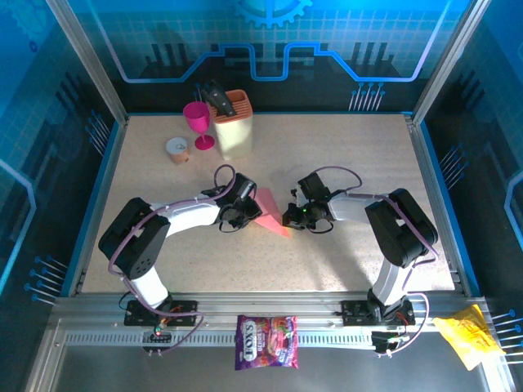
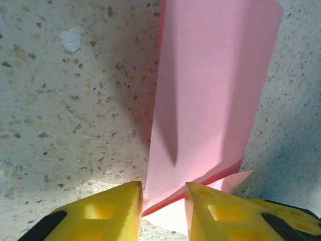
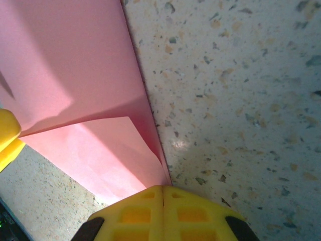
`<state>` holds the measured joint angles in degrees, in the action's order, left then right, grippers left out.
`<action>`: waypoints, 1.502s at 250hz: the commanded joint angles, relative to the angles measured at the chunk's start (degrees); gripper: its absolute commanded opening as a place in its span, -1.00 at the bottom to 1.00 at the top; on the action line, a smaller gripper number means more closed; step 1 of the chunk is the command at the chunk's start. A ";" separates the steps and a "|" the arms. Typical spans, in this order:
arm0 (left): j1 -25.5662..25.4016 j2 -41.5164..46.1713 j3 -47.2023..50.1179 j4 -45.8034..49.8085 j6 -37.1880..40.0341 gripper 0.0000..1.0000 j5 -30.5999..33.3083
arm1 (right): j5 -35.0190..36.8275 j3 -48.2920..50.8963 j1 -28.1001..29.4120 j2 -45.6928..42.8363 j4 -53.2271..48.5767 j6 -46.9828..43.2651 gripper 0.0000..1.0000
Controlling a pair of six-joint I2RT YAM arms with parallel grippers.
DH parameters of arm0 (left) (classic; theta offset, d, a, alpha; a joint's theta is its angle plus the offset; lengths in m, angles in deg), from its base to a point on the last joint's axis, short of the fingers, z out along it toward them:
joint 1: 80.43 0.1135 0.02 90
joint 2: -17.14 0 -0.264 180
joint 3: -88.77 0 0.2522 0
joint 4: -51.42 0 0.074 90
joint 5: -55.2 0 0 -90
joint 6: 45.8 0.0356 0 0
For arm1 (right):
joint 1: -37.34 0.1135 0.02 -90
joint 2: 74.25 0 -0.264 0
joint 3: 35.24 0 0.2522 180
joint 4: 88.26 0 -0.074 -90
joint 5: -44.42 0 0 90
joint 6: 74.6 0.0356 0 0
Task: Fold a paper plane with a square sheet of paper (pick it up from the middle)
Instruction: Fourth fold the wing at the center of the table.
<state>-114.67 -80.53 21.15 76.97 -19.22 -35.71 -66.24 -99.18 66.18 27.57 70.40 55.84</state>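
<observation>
The pink sheet of paper (image 1: 273, 214) lies folded in layers at the table's middle, between my two grippers. My left gripper (image 1: 250, 211) is at its left end. In the left wrist view its yellow fingers (image 2: 108, 211) stand apart with the folded paper (image 2: 210, 90) running between them, and a lower flap (image 2: 233, 179) pokes out on the right. My right gripper (image 1: 291, 217) is at the paper's right tip. In the right wrist view its fingertips (image 3: 163, 193) are pressed together where the paper's creased edge (image 3: 145, 115) ends.
At the back left stand a beige knife block (image 1: 234, 124), a magenta goblet (image 1: 197, 122) and a small cup (image 1: 177, 149). On the front rail lie a purple candy bag (image 1: 266, 341) and a yellow wrapper (image 1: 467, 331). Speckled tabletop (image 1: 359, 155) lies all round the paper.
</observation>
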 commanded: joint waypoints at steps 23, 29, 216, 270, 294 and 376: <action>-0.13 1.13 -3.00 5.66 1.84 -0.40 -0.83 | 2.39 1.93 -0.54 2.34 -2.34 -0.39 -1.00; -0.12 1.03 -3.52 6.38 2.14 -0.40 -0.75 | 2.38 1.89 -0.54 2.38 -2.31 -0.45 -1.00; -0.12 0.63 -0.71 0.66 2.17 -0.40 -1.28 | 2.42 1.66 -0.50 2.46 -2.53 -0.48 -1.00; -0.11 1.32 3.12 -2.98 1.55 -0.40 -0.69 | 2.38 1.57 -0.54 2.55 -2.70 -0.55 -1.00; -0.13 1.26 4.13 -4.30 1.54 -0.40 -0.45 | 2.38 1.59 -0.58 2.53 -2.66 -0.53 -1.00; -0.13 1.41 4.35 -6.01 2.17 -0.41 -0.31 | 2.54 1.75 -0.54 2.42 -2.70 -0.46 -1.00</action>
<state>-114.67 -80.53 25.34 71.88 -17.29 -36.10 -66.24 -99.18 66.18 27.61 70.45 55.84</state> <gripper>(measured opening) 0.297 0.048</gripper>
